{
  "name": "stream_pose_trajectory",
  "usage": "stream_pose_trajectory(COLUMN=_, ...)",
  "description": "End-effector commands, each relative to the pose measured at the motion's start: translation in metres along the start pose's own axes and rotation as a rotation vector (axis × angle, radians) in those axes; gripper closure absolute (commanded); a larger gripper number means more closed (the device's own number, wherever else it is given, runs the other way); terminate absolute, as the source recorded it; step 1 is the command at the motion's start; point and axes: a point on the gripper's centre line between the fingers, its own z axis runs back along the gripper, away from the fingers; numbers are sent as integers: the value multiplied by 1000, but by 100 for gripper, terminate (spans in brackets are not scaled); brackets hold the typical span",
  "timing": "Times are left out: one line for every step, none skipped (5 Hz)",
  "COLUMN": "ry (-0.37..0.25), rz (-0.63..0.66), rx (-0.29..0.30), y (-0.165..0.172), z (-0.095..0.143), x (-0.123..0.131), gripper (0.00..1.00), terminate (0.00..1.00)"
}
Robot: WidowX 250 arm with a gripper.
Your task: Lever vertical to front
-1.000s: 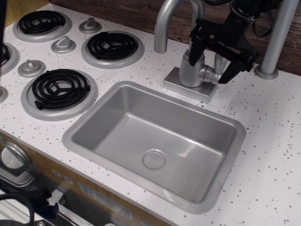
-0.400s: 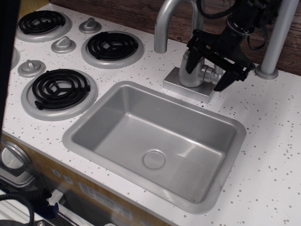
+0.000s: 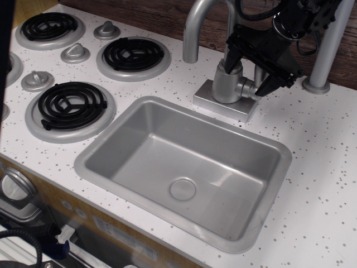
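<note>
The lever (image 3: 259, 74) stands upright, its long axis vertical, rising from the hub on the faucet (image 3: 227, 82) body's right side (behind the sink (image 3: 100, 152)). The gripper (image 3: 249, 75) has its black fingers (image 3: 271, 85) spread, in front of it without pinching.

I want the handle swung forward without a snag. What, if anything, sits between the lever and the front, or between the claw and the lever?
Nothing visible blocks either. The claw is still in front of the lever and the faucet body, its fingers spread. Besides it, in front lie only the faucet base, low counter and the sink.
</note>
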Motion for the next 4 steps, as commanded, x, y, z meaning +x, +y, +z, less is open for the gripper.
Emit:
stream_pose_trajectory(ry=-91, rz=24, rx=-35, y=7, z=22, x=25, gripper=0, terminate=0)
stream_pose_trajectory(ry=-94, rz=27, rx=-46, y=5, z=18, x=26, gripper=0, terminate=0)
stream_pose_trajectory(ry=-78, rz=35, rx=-46, y=3, z=20, x=26, gripper=100, terminate=0)
stream_pose_trajectory(ry=-47, rz=59, rx=-50, y=-1, z=21, x=19, gripper=100, terminate=0)
